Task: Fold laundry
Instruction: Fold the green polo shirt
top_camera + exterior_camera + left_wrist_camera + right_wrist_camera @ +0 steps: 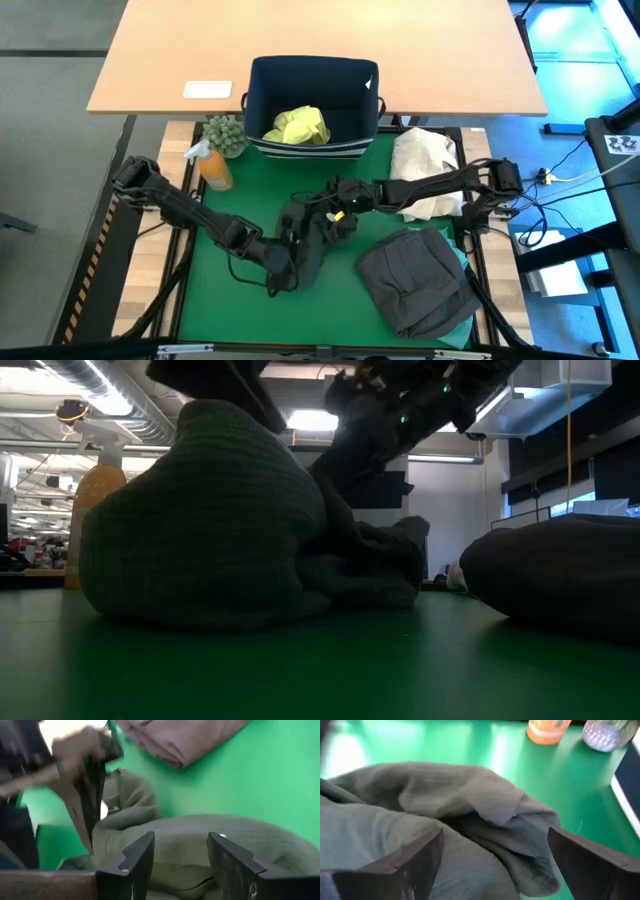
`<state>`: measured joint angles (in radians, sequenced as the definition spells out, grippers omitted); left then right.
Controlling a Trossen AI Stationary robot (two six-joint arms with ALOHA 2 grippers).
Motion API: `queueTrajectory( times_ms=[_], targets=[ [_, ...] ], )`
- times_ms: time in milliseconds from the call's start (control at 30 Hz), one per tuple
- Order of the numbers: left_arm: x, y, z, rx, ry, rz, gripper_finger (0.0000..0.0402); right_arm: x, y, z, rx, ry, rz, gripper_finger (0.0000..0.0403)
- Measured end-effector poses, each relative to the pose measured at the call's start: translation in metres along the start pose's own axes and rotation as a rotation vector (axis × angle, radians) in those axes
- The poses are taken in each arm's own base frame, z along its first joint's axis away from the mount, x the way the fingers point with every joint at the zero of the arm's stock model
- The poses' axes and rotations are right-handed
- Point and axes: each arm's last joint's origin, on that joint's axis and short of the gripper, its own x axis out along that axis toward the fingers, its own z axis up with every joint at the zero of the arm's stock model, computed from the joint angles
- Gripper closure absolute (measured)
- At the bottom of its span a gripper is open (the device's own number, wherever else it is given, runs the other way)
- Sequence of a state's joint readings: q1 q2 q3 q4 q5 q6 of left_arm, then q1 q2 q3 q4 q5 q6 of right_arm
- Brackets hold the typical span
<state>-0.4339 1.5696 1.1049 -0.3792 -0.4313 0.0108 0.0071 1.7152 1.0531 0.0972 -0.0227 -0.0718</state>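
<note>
A dark olive-black garment (305,262) lies heaped in the middle of the green mat and stands tall in the low view (200,520). My left gripper (182,865) is open right over its near part (190,845). My right gripper (495,865) is wide open over its far part (460,795), reaching in from the right (338,212). A charcoal grey garment (415,280) lies folded at the right near corner on a turquoise one (466,330). A yellow-green shirt (298,127) sits in the navy bin (262,90). My left gripper has its open fingers (137,862) down at the olive garment; I cannot tell whether they touch the cloth. My right gripper's spread fingers (410,862) stand on either side of a raised fold; I cannot tell whether they touch it.
A cream-beige bundle (425,160) lies under the right arm at the far right. An orange spray bottle (212,165) and a small plant (226,133) stand at the far left beside the bin. Bare green mat (225,300) shows at the near left.
</note>
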Motion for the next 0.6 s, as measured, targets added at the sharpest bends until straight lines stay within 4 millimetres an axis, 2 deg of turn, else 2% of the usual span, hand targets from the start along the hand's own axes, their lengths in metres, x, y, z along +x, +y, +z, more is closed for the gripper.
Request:
queueTrajectory(
  times_ms=[133,300,600],
  targets=[
    [0.003,0.008,-0.001,-0.029,0.013,0.002,0.0225,-0.012,-0.001,0.007,-0.001,-0.013,-0.029,0.0047],
    [0.005,0.013,-0.001,-0.062,0.018,0.013,0.0225,-0.021,-0.001,0.007,0.017,0.029,-0.038,0.0047],
    [0.005,0.013,-0.001,-0.061,0.019,0.034,0.0225,-0.022,-0.002,0.007,0.1,0.034,-0.056,0.0047]
  ],
)
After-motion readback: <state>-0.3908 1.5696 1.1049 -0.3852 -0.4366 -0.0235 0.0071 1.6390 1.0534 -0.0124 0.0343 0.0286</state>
